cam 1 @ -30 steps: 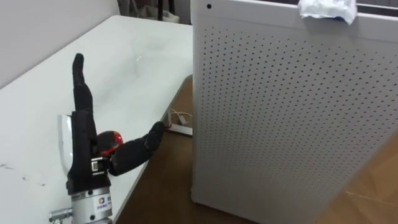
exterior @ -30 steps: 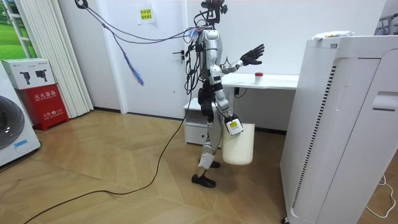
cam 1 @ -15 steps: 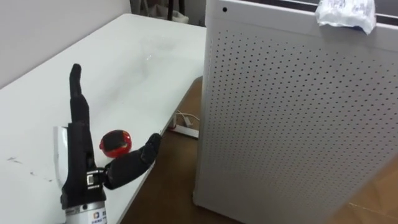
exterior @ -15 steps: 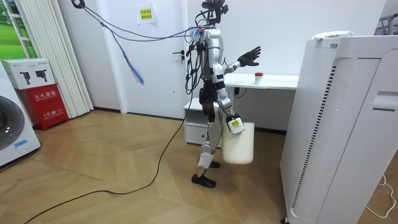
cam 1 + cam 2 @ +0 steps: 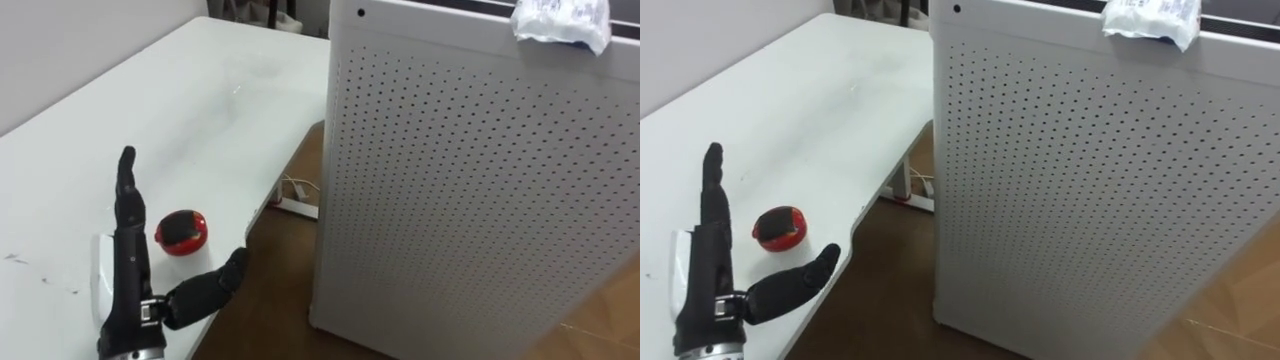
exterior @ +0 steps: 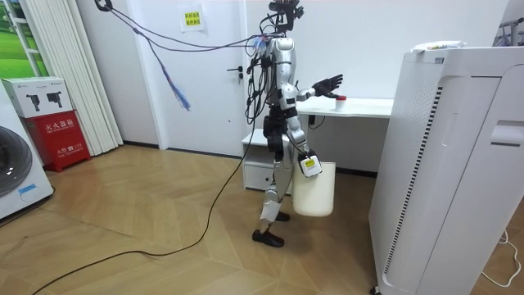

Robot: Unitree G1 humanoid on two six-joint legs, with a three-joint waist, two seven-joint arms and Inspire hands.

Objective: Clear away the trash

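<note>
Left hand point(image 5: 128, 285) is released: fingers straight, thumb spread, grasping nothing. The red garbage item point(image 5: 182, 231) lies on the tabletop point(image 5: 200, 100), close to the edge facing the perforated cabinet point(image 5: 460, 200), just beside the hand. Risk: a sideways closing stroke may roll the rounded item off that edge to the floor.

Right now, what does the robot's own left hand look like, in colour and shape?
The left hand has slim black fingers and a thicker black thumb. A white plate runs along its outer edge, and a silver metal cuff closes the wrist at the bottom of the eye views.
</note>
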